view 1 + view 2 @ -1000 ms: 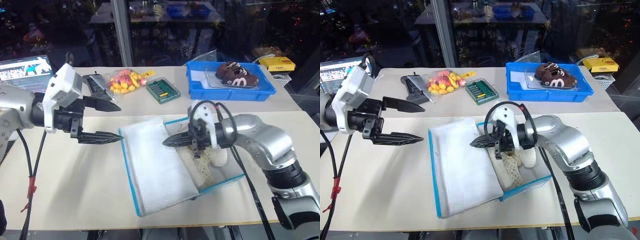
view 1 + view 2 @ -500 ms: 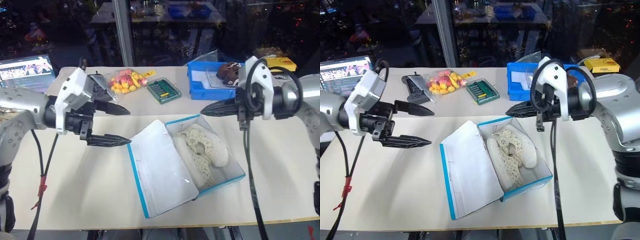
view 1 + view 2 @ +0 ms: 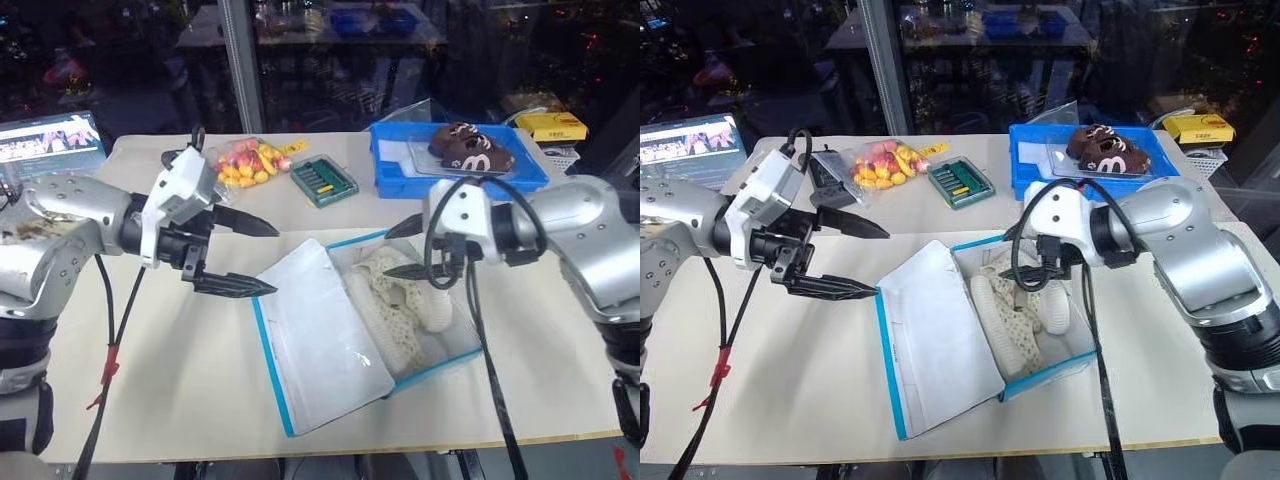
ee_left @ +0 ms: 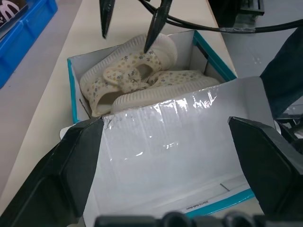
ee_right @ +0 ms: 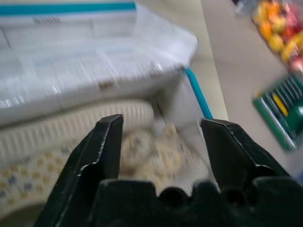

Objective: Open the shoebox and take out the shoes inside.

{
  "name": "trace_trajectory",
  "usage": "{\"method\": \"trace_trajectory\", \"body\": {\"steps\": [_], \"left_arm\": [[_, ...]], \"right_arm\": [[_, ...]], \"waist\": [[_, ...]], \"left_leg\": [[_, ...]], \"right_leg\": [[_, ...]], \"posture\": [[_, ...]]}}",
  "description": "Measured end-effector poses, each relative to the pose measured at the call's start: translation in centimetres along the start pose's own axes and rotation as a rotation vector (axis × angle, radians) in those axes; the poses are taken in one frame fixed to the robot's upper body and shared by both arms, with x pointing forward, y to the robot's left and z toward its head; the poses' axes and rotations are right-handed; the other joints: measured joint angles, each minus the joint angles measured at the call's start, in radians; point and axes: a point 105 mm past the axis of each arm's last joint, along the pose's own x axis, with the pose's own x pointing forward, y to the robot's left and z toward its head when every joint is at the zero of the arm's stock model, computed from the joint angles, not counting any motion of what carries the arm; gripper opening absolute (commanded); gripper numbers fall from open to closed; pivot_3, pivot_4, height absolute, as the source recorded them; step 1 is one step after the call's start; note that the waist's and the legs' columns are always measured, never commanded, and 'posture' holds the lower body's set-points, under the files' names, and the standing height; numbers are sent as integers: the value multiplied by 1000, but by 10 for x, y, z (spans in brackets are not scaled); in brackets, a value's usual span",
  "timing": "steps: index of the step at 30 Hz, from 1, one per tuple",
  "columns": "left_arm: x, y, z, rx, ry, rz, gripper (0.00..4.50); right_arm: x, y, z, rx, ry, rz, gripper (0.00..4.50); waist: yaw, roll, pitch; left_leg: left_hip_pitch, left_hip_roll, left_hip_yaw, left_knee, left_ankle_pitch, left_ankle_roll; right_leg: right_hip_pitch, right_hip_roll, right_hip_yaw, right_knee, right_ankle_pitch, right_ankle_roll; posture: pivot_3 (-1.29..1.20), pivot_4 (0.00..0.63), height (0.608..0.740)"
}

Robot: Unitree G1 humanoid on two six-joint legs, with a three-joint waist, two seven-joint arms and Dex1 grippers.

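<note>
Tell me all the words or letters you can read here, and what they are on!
"m": a white mark on the dark brown shoes in the shallow blue plastic tray.
Too small to read: the print strip on the white inside of the blue-edged white cardboard shoebox's open lid.
Too blurred to read: the lit laptop screen and the yellow box.

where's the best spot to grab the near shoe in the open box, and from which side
Probably its ribbed sole edge near the middle, coming from above. The shoes lie on their sides, packed together in the shoebox, whose walls block a sideways reach. The open right gripper already hovers over them.
</note>
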Motion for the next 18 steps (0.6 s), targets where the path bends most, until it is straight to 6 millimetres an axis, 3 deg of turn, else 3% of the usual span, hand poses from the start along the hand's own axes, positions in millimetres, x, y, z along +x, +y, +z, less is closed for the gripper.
{"method": "trace_trajectory", "body": {"steps": [4, 10, 16, 18], "left_arm": [[0, -2, -9, -27, 22, 8, 4500], [-3, 1, -3, 7, 9, 76, 4500], [1, -4, 1, 23, 10, 74, 4500], [1, -4, 0, 20, 13, 78, 4500]], "right_arm": [[17, 7, -2, 56, -54, 58, 3134], [23, 4, -28, 135, -4, 71, 3134], [32, 16, -59, 159, 68, 118, 3134], [31, 18, -66, 149, 91, 130, 2740]], "waist": [[0, 0, 0], [3, 0, 0], [0, 0, 0], [-2, 0, 0]], "left_leg": [[0, 0, 0, 0, 0, 0], [0, 0, 0, 1, 0, 0], [0, 0, 0, 1, 0, 0], [1, 0, 0, 1, 0, 0]], "right_leg": [[0, 0, 0, 1, 0, 0], [0, 0, 0, 0, 0, 0], [0, 0, 0, 1, 0, 0], [1, 0, 0, 1, 0, 0]], "posture": [[0, 150, 740], [0, 150, 740], [0, 150, 740], [0, 150, 740]]}}
